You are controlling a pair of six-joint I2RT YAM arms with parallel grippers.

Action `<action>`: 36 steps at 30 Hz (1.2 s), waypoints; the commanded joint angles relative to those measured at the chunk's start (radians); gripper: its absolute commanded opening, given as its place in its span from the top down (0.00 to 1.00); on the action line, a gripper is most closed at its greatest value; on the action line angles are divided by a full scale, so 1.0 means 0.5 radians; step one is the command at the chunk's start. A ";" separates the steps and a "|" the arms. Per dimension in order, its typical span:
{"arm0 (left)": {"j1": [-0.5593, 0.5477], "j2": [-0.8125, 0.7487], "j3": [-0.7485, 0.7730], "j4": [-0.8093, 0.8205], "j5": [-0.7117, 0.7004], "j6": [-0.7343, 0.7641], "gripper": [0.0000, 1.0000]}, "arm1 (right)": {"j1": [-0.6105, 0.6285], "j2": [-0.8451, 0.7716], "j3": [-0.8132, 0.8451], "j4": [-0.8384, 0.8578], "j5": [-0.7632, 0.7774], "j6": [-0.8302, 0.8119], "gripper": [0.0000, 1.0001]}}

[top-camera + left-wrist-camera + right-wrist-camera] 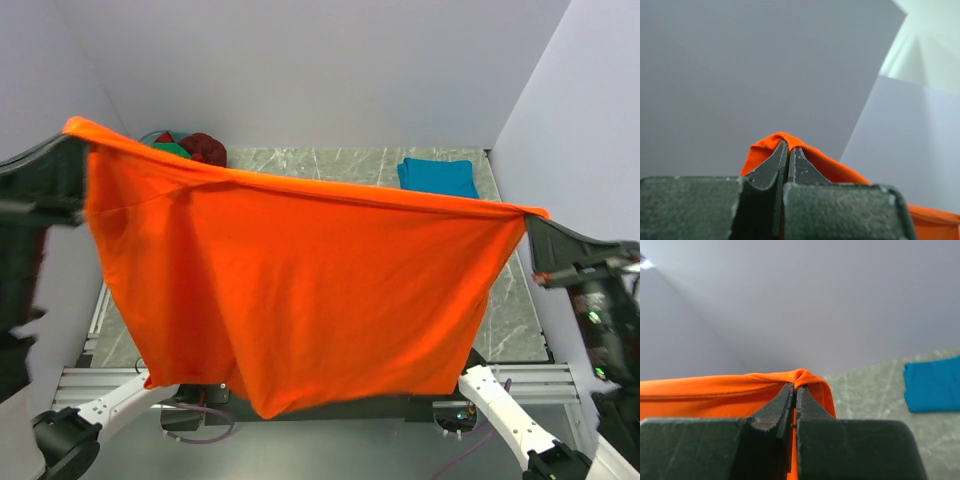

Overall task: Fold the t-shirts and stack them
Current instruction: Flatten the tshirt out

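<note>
The orange t-shirt [300, 290] hangs spread across the middle of the frame, above the desk [340, 165]. The left hand [788, 150] is clamped fully shut on its upper left corner, and the right hand [795, 389] likewise on its upper right. Each pinch takes only a little cloth, so a sharp tug could slip one corner free. The lower edge sags unevenly and may land creased or sweep the folded teal t-shirt [438, 176] at upper right.

No writing, label, brand, number or sign is legible in any view (the orange t-shirt [300, 290], spread across the overhead one, shows only plain cloth).
</note>
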 commanded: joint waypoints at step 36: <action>0.585 2.460 -0.868 1.017 0.621 -0.096 1.00 | -0.589 2.197 -0.994 0.989 -0.178 -0.150 1.00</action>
